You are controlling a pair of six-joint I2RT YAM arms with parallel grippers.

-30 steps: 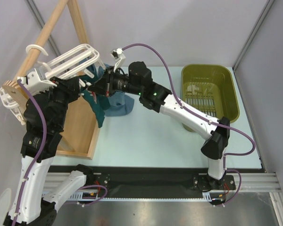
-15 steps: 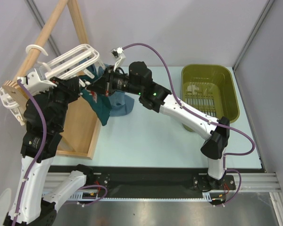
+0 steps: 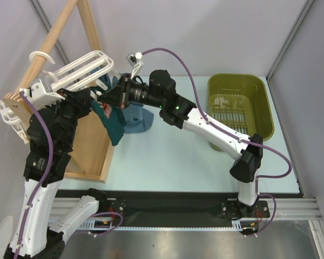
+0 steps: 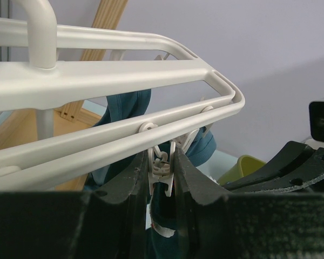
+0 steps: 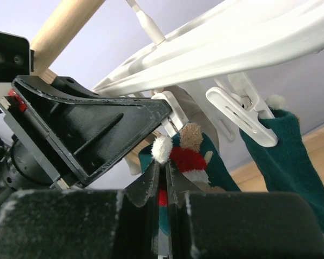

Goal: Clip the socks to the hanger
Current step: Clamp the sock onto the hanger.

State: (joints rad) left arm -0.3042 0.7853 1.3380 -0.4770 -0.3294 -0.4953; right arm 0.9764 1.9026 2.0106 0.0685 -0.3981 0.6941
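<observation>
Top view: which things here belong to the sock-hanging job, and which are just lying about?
Part of the job: white hanger, clip, teal sock, blue sock, wooden rack.
Just standing by: green basket.

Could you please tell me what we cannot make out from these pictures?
- Left wrist view: the clip has its mouth hidden between the fingers of the left gripper, so whether it bites fabric is unclear.
- Right wrist view: the right gripper covers the teal sock below its motif.
- Top view: the basket contents are too small to identify.
</observation>
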